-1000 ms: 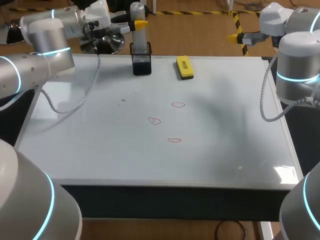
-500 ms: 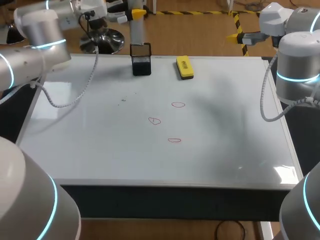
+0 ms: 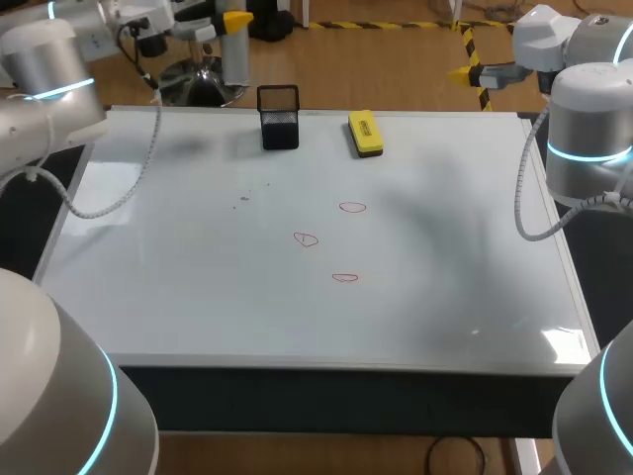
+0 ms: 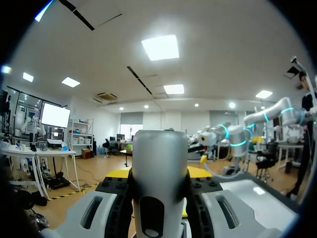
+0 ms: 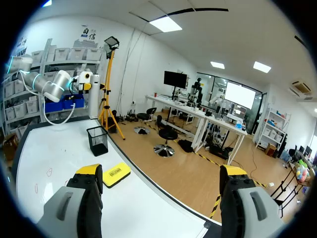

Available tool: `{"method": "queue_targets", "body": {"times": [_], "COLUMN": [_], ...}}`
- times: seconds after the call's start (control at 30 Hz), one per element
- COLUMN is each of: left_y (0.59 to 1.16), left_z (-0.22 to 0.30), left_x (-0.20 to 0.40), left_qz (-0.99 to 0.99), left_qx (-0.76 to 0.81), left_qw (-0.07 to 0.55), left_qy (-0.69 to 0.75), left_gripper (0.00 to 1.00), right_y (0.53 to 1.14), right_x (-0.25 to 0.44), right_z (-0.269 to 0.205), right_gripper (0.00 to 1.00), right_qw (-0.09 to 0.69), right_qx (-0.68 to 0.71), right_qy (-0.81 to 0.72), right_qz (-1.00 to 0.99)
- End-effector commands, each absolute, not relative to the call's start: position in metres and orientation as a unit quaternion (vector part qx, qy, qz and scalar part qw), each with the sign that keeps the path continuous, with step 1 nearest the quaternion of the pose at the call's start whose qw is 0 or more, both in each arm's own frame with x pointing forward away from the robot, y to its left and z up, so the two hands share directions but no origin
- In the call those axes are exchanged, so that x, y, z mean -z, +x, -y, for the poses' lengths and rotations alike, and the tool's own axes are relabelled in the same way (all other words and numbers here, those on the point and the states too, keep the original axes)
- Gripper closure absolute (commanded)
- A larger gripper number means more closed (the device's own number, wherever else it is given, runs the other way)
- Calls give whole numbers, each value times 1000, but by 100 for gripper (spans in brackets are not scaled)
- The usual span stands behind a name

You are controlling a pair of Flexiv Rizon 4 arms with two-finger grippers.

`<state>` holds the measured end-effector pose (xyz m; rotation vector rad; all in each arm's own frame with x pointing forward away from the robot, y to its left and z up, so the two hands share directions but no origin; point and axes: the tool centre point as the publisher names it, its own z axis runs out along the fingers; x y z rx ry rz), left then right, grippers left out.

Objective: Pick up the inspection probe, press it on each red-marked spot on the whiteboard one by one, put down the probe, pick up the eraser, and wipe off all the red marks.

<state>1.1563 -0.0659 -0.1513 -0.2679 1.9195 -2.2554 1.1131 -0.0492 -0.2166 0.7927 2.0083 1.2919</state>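
**Probe held off the far edge: carry to first mark**

The left gripper (image 4: 159, 198) is pinching the probe (image 3: 235, 59). In the left wrist view the grey barrel sits between the two fingers, and both bear on it from either side. From the head view the probe hangs beyond the far edge of the whiteboard (image 3: 178, 297), toward its far left corner. It is left of the black mesh holder (image 3: 279, 119) and clear of its rim.

The right gripper (image 5: 161, 173) is spread wide with nothing in it, off the far right corner (no part in this step, as I read it). The eraser (image 3: 365, 134) lies by the far edge, near the holder on its right.

There are three red marks around the middle of the board, all unwiped:
- far mark (image 3: 352, 208)
- middle mark (image 3: 307, 238), a little left and nearer
- near mark (image 3: 344, 278), closest to the front edge

Step in hand, by my judgement: bring the probe over the board and press the first mark.

How I would run it:
- Keep height while crossing the far edge, passing left of the holder so the barrel cannot clip it.
- Take the far mark first, then the middle, then the near mark.
- Descend straight down with the barrel square to the surface, and slowly.
- Press lightly without sliding, since a drag would likely smear the ink.
- Lift straight up between marks.

The left wrist view faces the room rather than the board, so I would aim from the head view.
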Motion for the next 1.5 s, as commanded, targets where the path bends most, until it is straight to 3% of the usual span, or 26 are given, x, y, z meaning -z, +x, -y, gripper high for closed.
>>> {"method": "queue_targets", "body": {"times": [0.03, 0.83, 1.5], "left_y": [1144, 1133, 1113], "left_z": [50, -12, -19], "left_x": [155, 208, 220], "left_qz": [-640, -644, -628], "left_qx": [756, 750, 771], "left_qw": [90, 77, 65], "left_qy": [-100, -127, -88], "left_gripper": [100, 100, 100], "right_y": [1114, 1114, 1114], "right_x": [217, 217, 217], "right_z": [49, 49, 49], "right_gripper": [0, 0, 0], "right_qw": [307, 307, 307], "right_qx": [-488, -488, -488], "right_qy": [300, 300, 300], "right_qz": [-760, -760, -760]}}
